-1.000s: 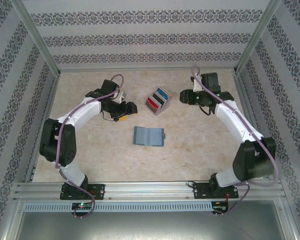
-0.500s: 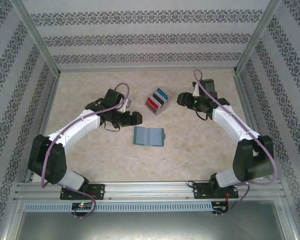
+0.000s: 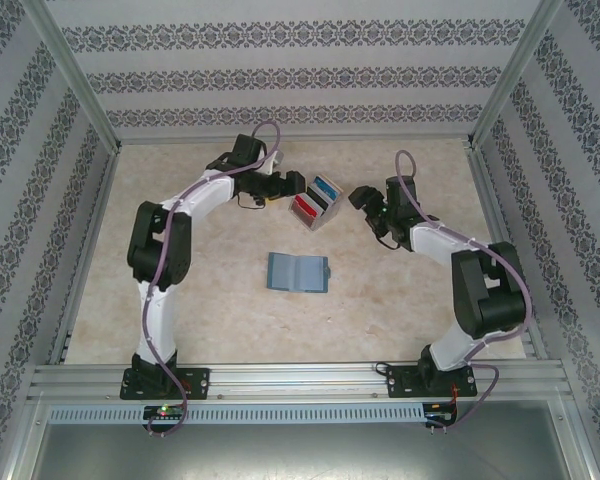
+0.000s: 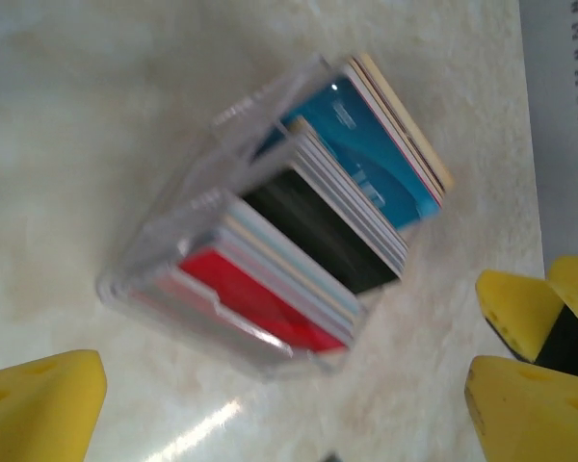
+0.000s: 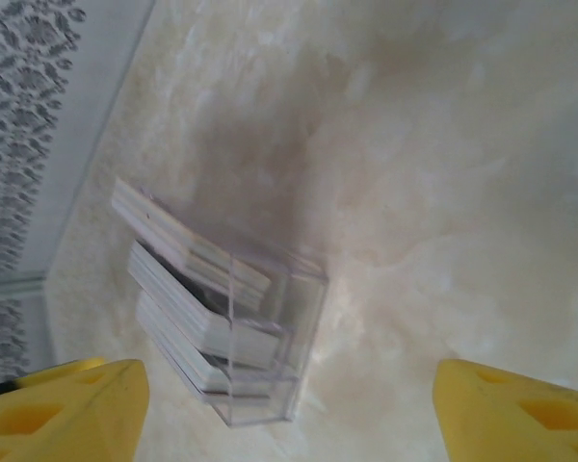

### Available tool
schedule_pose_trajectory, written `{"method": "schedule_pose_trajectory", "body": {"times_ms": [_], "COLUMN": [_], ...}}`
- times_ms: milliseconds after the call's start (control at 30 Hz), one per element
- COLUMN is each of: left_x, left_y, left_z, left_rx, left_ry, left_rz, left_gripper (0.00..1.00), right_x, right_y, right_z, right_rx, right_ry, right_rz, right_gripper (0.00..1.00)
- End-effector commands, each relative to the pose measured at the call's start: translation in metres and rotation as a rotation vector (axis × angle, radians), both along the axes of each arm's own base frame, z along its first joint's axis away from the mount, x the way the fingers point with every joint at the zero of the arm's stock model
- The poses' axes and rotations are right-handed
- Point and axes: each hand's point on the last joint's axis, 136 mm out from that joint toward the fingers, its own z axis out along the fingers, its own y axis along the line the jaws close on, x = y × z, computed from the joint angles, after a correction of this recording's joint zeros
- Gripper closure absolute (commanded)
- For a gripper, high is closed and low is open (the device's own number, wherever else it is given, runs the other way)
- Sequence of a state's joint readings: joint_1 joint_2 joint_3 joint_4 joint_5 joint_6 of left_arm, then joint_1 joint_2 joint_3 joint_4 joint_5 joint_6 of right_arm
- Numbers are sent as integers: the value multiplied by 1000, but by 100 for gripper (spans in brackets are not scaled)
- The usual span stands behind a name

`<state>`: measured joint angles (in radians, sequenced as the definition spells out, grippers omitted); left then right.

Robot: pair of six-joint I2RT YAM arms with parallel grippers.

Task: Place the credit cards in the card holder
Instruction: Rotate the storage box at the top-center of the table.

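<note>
While its yellow fingers (image 4: 39,404) stand wide apart, the left claw (image 3: 292,185) hovers just beside the clear slotted rack (image 3: 317,222), on the rack's left side in the top view. From the left wrist, the gap between the fingers faces the rack, which sits close ahead of it on the counter (image 3: 220,300). The credit cards (image 4: 318,231) stand on edge in the rack's slots in three bunches: red nearest this claw, black in the middle, blue with a few pale cards farthest off. The right claw (image 3: 363,197) waits on the rack's opposite side, near it but not touching. Its fingers (image 5: 67,409) are also spread wide, with the rack's clear back wall and the white card edges lying ahead of the gap. The card holder (image 3: 297,272) lies flat, two teal panels showing, on the rack's near side toward the arm bases, well apart from both claws.
</note>
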<state>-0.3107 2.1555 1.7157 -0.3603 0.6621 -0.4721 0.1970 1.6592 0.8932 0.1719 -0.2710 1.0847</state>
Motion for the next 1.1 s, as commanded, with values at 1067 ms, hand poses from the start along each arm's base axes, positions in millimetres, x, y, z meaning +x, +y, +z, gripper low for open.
{"method": "schedule_pose_trajectory", "body": {"times_ms": [1067], "left_x": [-35], "left_y": [-95], "left_z": [36], "left_rx": [-397], "left_ry": [-102], "left_rz": [23], "left_gripper": [15], "right_x": [117], "right_y": [55], "right_z": [-7], "right_rx": [312], "right_ry": [-51], "right_rz": [-30], "right_gripper": [20]}}
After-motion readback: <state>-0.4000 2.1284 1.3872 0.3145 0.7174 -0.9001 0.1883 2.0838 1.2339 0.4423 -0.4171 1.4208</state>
